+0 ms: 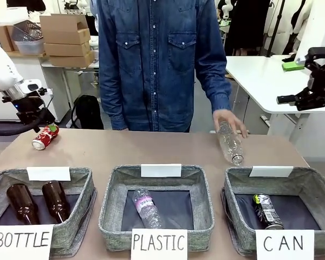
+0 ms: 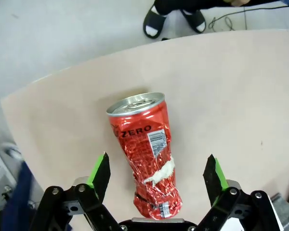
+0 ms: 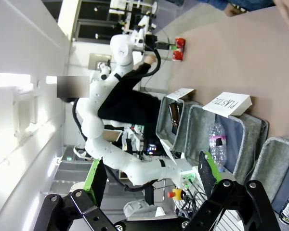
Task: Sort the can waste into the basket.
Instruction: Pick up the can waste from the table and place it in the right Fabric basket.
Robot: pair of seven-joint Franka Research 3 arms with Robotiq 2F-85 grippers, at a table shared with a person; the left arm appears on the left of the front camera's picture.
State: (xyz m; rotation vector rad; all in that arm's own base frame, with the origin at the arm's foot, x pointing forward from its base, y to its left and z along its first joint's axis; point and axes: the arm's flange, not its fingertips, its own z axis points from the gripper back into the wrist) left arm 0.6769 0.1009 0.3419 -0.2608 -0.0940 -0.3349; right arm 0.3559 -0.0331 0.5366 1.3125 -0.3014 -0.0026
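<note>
A crushed red can (image 1: 45,136) with white markings lies on its side at the table's far left. My left gripper (image 1: 39,125) hangs right over it. In the left wrist view the red can (image 2: 147,144) lies between the open green-padded fingers (image 2: 100,169), apart from both. A black can (image 1: 268,211) with green-yellow print lies in the grey basket (image 1: 319,187) signed "CAN" at the front right. My right gripper (image 1: 287,82) is raised high at the right, open and empty; its wrist view looks across the table past its own gripper (image 3: 151,175).
The person's hand (image 1: 230,122) rests on a clear plastic bottle (image 1: 231,145) lying just behind the CAN basket. The "BOTTLE" basket (image 1: 84,176) holds two brown bottles. The "PLASTIC" basket (image 1: 203,179) holds one clear bottle.
</note>
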